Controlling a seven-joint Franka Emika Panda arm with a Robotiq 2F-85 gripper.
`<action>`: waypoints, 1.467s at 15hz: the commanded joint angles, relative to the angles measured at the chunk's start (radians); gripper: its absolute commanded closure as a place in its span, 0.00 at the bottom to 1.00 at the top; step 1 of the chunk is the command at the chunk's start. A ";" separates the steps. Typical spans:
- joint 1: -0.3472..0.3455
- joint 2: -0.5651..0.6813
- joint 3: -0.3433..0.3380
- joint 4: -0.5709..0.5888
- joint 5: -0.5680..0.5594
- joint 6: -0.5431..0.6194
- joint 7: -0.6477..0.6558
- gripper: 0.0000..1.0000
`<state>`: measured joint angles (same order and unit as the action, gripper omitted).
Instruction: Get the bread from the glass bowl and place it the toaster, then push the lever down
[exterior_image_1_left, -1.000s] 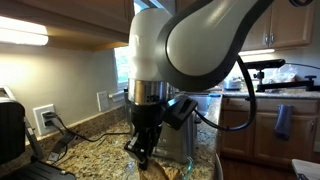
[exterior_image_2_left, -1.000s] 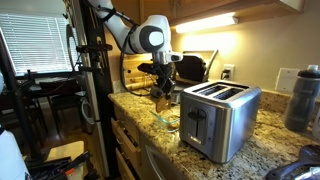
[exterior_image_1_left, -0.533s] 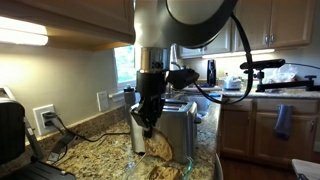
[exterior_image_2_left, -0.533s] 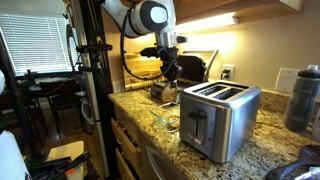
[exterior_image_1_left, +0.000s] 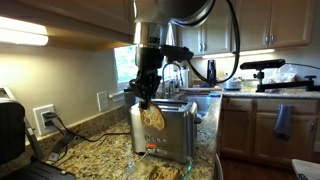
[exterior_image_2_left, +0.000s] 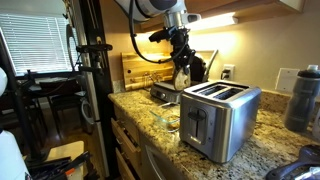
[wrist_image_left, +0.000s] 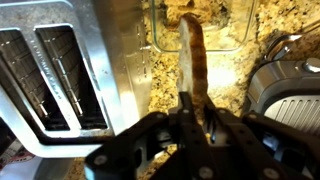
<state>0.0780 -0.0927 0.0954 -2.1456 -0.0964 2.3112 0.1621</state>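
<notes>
Plainly, the bread (exterior_image_1_left: 152, 117) is a round, tan, dark-speckled slice.

The gripper (exterior_image_1_left: 146, 97) is rising from the glass bowl (exterior_image_2_left: 167, 121) beside the toaster (exterior_image_1_left: 166, 130), lifting the bread slice (exterior_image_1_left: 152, 116) pinched in its jaws. A second ago the slice was down in the bowl. It is now hanging clear of the rim, near the height of the toaster's top (exterior_image_2_left: 182, 78).
</notes>
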 joint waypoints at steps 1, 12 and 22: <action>-0.026 -0.014 -0.015 0.069 -0.072 -0.074 0.001 0.94; -0.072 -0.002 -0.056 0.099 -0.148 -0.042 -0.042 0.94; -0.073 0.030 -0.073 0.038 -0.158 0.065 -0.141 0.94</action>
<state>0.0086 -0.0468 0.0298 -2.0636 -0.2257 2.3184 0.0533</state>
